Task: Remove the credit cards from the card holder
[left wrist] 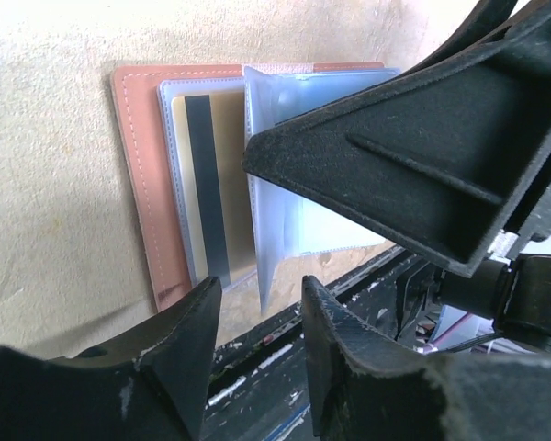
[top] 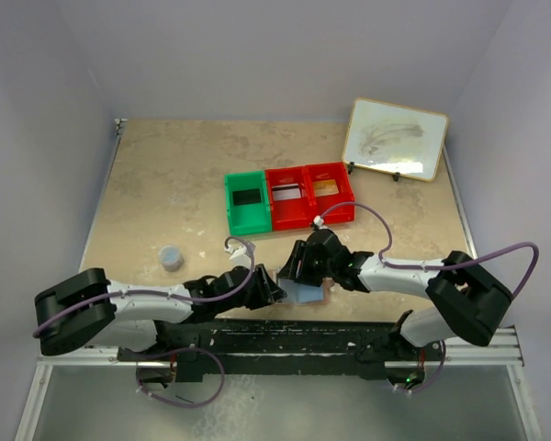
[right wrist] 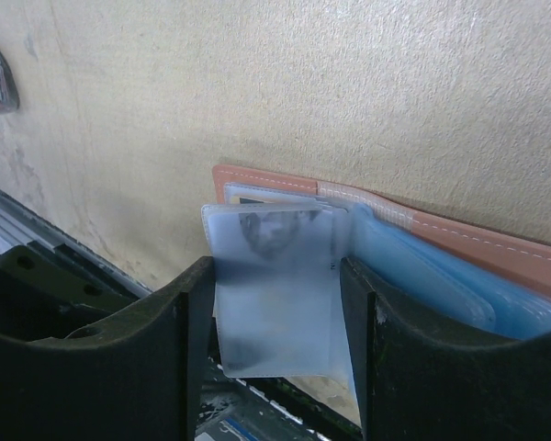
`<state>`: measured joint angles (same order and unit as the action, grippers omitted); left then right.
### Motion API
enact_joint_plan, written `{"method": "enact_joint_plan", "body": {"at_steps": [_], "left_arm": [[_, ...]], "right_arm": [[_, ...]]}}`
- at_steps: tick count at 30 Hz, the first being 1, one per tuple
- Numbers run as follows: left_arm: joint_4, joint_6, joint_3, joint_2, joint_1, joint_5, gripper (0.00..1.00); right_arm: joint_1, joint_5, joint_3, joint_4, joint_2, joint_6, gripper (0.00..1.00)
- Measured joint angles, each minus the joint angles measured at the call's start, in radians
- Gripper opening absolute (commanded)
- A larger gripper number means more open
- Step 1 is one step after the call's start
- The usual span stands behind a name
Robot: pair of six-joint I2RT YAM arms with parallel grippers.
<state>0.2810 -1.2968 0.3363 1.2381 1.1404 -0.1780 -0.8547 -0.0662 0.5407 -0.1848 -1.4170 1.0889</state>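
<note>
The left gripper (left wrist: 260, 292) has its matte black, scuffed fingers parted, with the lower end of a raised frosted sleeve between their tips. It hangs over the near edge of the table (left wrist: 55, 138), at the card holder (left wrist: 140, 184). The holder lies open and flat. It has a tan-pink, leather-like cover with pale stitching and holds glossy clear pockets. One pocket contains a gold credit card (left wrist: 211, 184) with a black magnetic stripe (no lettering can be read).

The right gripper (right wrist: 275, 276) has its fingers wide apart on either side of the raised frosted sleeve (right wrist: 275, 303). I cannot tell whether they grip it. A dark print inside the sleeve is too blurred to read.

Farther back stand a green bin (top: 231, 204) and two red bins (top: 290, 217), all of hard plastic, each with a card inside. A framed whiteboard (top: 395, 138) stands beyond them.
</note>
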Motion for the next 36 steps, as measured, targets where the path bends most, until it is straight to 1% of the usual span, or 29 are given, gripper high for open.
{"method": "enact_joint_plan", "body": {"at_steps": [2, 5, 9, 13, 19, 23, 28, 32, 36], "left_arm": [[0.02, -0.001, 0.005, 0.03, 0.0, 0.0, 0.36], [0.045, 0.0, 0.014, 0.06, 0.0, -0.001, 0.32], [0.056, 0.013, 0.076, 0.122, 0.0, 0.006, 0.27], [0.061, 0.032, 0.116, 0.171, 0.0, 0.026, 0.28], [0.063, 0.051, 0.145, 0.19, 0.002, 0.045, 0.29], [0.071, 0.063, 0.186, 0.234, 0.002, 0.066, 0.29], [0.092, 0.074, 0.234, 0.287, 0.002, 0.089, 0.31], [0.096, 0.091, 0.284, 0.327, 0.003, 0.109, 0.33], [0.098, 0.113, 0.329, 0.374, 0.019, 0.137, 0.34]], "right_arm": [[0.0, 0.0, 0.0, 0.0, 0.0, 0.0, 0.57], [0.0, 0.0, 0.0, 0.0, 0.0, 0.0, 0.58], [0.0, 0.0, 0.0, 0.0, 0.003, 0.001, 0.61], [0.001, 0.003, 0.0, 0.012, 0.012, 0.003, 0.68], [0.006, 0.06, 0.024, 0.134, 0.076, 0.002, 0.78], [0.013, 0.133, 0.048, 0.244, 0.155, 0.005, 0.82], [0.028, 0.22, 0.089, 0.384, 0.25, 0.026, 0.83], [0.063, 0.275, 0.089, 0.483, 0.333, 0.046, 0.81], [0.089, 0.293, 0.058, 0.52, 0.439, 0.061, 0.78]]}}
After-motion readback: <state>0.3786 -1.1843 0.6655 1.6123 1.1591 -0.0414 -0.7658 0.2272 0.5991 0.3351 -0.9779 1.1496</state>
